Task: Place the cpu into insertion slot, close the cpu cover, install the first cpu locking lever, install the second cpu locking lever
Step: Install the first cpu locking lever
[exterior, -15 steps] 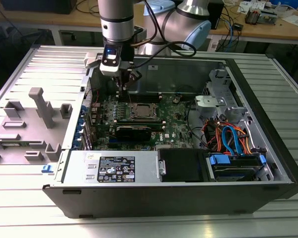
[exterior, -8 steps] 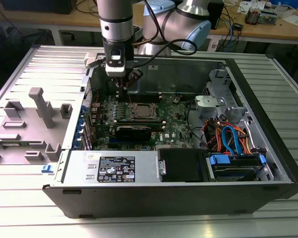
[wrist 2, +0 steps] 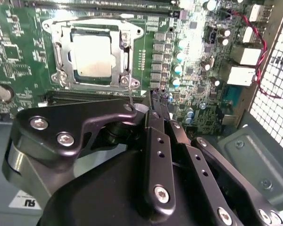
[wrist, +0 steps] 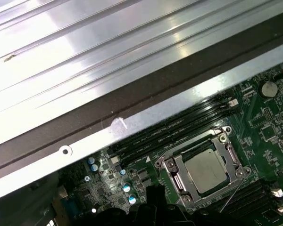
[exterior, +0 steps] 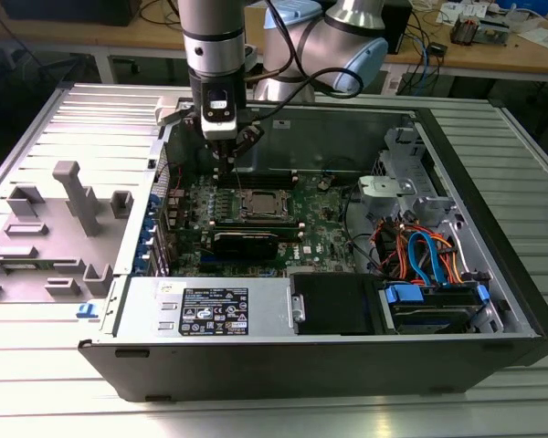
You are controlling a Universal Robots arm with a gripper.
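The cpu (wrist: 205,170) is sitting in the insertion slot (wrist: 171,165), with the cpu cover (wrist: 230,154) lying flat around it (chip showing through the window). 1 thin lever wire (wrist: 233,193) is angling away beside the frame. Black memory slots (wrist: 179,128) are running alongside the grey case wall (wrist: 132,123).

Cpu (wrist 2: 92,56): silver-grey square, flat in slot (wrist 2: 53,77), centre of exterior view.
Cover (wrist 2: 62,52): silver frame, lowered around it.

Socket just ahead of the jaws, inside the computer case (exterior: 338,137)
The cpu (wrist 2: 92,56) sits in the insertion slot (wrist 2: 53,28); the cpu cover (wrist 2: 66,56) lies on its edges; a thin lever (wrist 2: 130,96) stands just beside the gripper (wrist 2: 155,101); memory slots (wrist 2: 80,97) run between jaws and socket.
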